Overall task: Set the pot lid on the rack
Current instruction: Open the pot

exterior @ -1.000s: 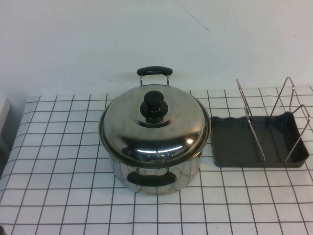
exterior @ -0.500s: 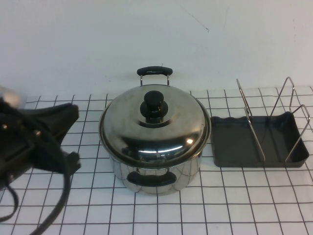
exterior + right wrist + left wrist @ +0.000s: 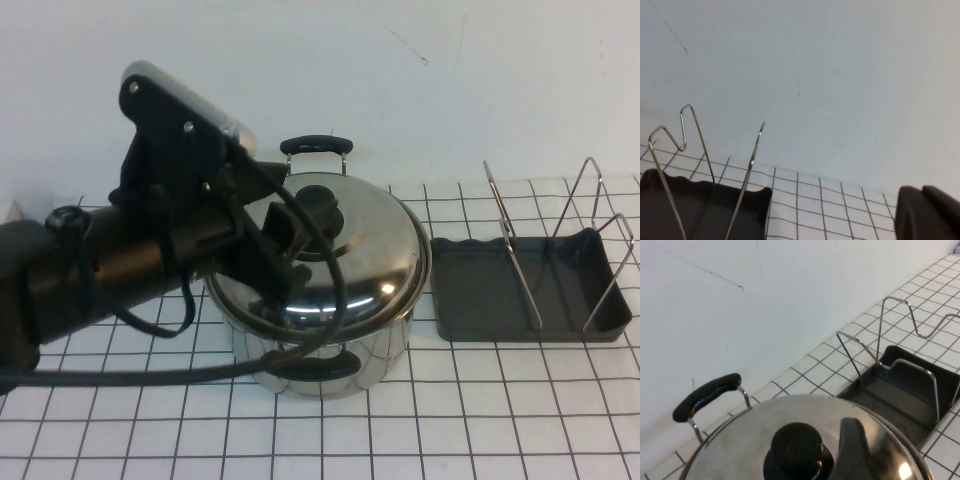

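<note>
Polished steel makes the pot lid [image 3: 330, 255] slick and rigid, fairly light; its black knob [image 3: 318, 203] is the sensible hold. It sits on the pot [image 3: 320, 355], left of the rack [image 3: 530, 285]. Left gripper [image 3: 290, 250] hovers spread beside the knob; right gripper [image 3: 927, 212] is parked, shut and empty.

We see a white table [image 3: 120, 430] with a black grid. On it at centre stands a steel pot [image 3: 320, 350]; at three o'clock, just beside it, sits the rack [image 3: 530, 285].

The left gripper [image 3: 285, 245] hangs over the pot; the right gripper [image 3: 927, 215] is near the rack.

Even brightness, perhaps slightly soft focus
</note>
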